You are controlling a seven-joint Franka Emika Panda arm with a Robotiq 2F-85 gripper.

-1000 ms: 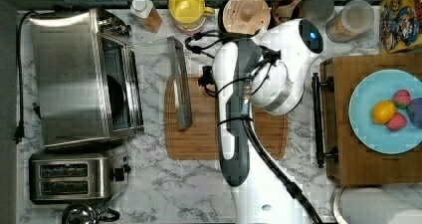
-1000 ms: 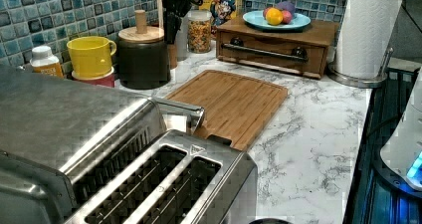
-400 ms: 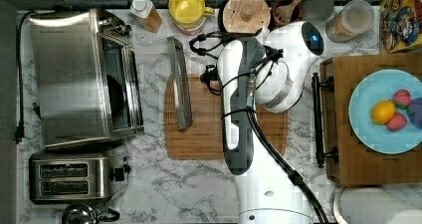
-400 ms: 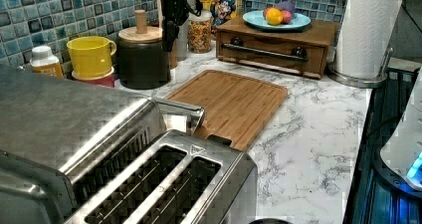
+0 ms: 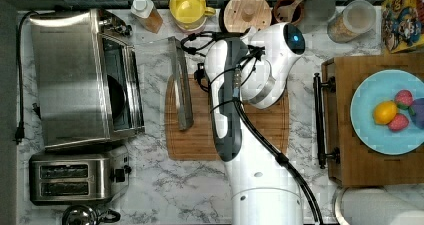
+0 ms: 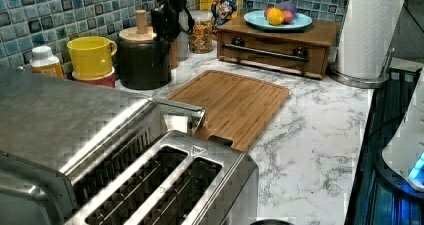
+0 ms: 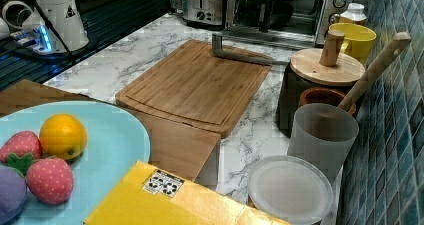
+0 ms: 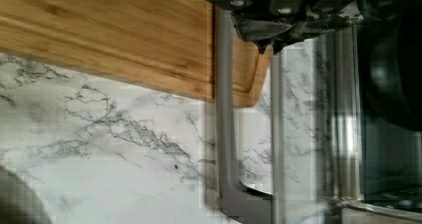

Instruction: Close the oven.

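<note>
While the cereal box at the upper centre of the left view reads "CRUNCH BERRIES" in part, no other writing is legible. Oven stands at the left of the top view, its long axis running up and down the frame, its mouth facing the top view's right. Door is dropped fully open, lying flat; its steel bar handle runs parallel to the oven and overlaps the left edge of the cutting board. Gripper sits directly above the handle in the wrist view; finger spread cannot be told, and no grasp is evident. Two-slot toaster sits below the oven
</note>
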